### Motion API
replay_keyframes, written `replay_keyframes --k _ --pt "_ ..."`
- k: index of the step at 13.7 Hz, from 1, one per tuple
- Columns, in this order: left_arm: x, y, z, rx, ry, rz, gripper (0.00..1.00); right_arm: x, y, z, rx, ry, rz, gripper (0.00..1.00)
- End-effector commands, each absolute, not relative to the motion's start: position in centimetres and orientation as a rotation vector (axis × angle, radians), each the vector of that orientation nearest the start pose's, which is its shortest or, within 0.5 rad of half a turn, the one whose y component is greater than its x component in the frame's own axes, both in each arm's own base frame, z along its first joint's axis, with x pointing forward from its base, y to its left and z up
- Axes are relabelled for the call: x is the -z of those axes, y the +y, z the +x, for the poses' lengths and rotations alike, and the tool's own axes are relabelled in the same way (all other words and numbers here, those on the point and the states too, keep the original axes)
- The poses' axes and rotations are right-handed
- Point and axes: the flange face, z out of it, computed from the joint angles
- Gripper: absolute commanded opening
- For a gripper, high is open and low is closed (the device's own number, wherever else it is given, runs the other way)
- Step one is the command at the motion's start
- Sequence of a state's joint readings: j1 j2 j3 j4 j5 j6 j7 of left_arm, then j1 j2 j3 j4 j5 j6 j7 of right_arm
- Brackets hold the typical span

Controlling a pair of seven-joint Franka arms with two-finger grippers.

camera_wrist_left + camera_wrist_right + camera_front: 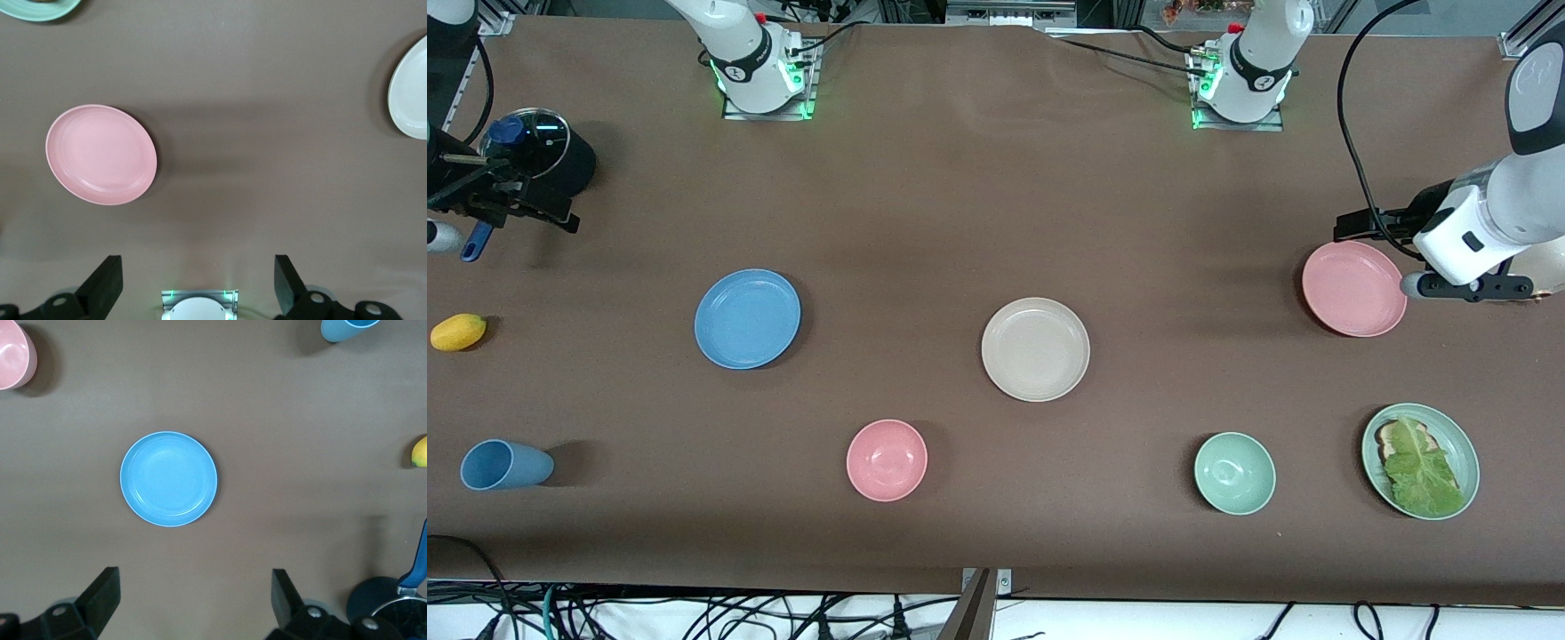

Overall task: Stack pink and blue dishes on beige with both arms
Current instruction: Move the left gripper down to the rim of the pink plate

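The beige plate (1035, 348) lies mid-table and shows at the edge of the left wrist view (408, 90). The blue plate (748, 318) (169, 479) lies flat toward the right arm's end. Toward the left arm's end rests the pink plate (1353, 289) (101, 154). My left gripper (1356, 227) (198, 280) hangs open and empty in the air just beside the pink plate's rim. My right gripper (534, 209) (195, 597) is open and empty, up beside a black pot at the right arm's end, well apart from the blue plate.
A black pot with a glass lid (538, 156), a yellow fruit (458, 332) and a blue cup (505, 465) sit at the right arm's end. Near the front edge are a pink bowl (887, 460), a green bowl (1234, 473) and a green plate (1465, 449) holding lettuce.
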State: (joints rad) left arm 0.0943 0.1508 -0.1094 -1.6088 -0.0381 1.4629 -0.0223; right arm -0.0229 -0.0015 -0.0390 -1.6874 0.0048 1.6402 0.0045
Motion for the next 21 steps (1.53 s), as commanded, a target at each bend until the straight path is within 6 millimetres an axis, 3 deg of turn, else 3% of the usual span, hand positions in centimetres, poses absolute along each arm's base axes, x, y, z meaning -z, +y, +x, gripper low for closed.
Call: replay_keyframes --k 1,6,12,16,21 --pt "-50.0 1.6 57.4 -0.412 0.052 -3.174 1.00 -58.1 -3.2 54.8 -0.067 0.108 -3.137 1.00" --pt "-45.3 8.1 56.6 -0.333 0.234 -3.212 1.00 -58.0 -3.2 54.9 -0.070 0.108 -3.137 1.00" --pt "-40.3 18.5 52.2 -0.318 0.247 -3.310 1.00 -58.0 -3.2 54.9 -0.070 0.111 -3.134 1.00" --pt "-35.5 22.3 48.4 -0.310 0.097 -3.402 1.00 -58.0 -3.2 54.9 -0.070 0.113 -3.134 1.00" --pt "-31.3 26.6 45.9 -0.215 0.163 -3.447 1.00 -58.0 -3.2 54.9 -0.070 0.113 -3.134 1.00"
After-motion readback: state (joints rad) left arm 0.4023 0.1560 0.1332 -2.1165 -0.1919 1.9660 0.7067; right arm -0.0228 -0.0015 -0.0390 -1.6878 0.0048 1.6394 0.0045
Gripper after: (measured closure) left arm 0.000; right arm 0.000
